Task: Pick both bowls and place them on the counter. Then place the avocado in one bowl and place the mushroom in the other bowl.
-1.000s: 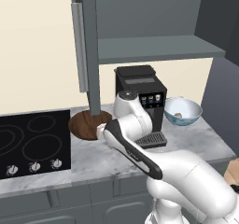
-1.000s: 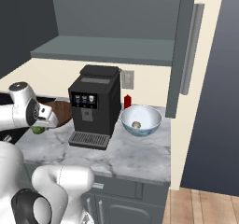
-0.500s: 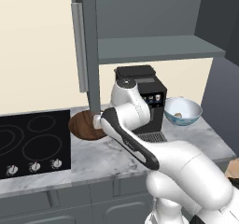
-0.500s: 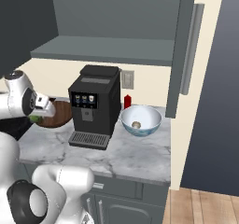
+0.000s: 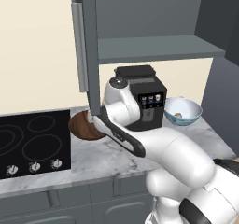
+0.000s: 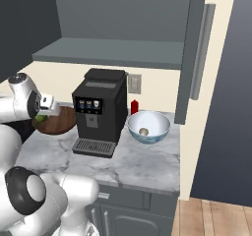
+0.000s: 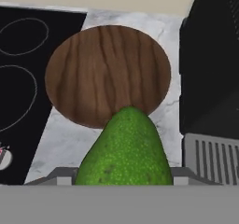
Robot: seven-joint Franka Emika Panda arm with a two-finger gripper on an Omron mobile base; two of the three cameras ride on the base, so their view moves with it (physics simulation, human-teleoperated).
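My gripper (image 7: 125,177) is shut on the green avocado (image 7: 125,150), holding it above the near rim of the dark brown wooden bowl (image 7: 107,73). From the right base view the gripper (image 6: 45,114) hangs over the wooden bowl (image 6: 59,123) with a bit of the avocado (image 6: 39,118) showing. The wooden bowl (image 5: 83,125) sits on the marble counter (image 5: 102,155) between cooktop and coffee machine. The white bowl with blue pattern (image 6: 148,127) stands right of the machine with the beige mushroom (image 6: 143,131) inside; it shows too as the white bowl (image 5: 183,111) with the mushroom (image 5: 178,114).
A black coffee machine (image 6: 98,109) stands right beside the wooden bowl, its drip tray (image 7: 210,153) close to my hand. The black cooktop (image 5: 32,143) lies to the left. An open cabinet door (image 5: 86,50) hangs above the bowl. A small red bottle (image 6: 134,107) stands by the wall.
My arm has risen a little with the avocado in its grip, at the near rim of the wooden bowl. Both bowls and the mushroom have stayed put.
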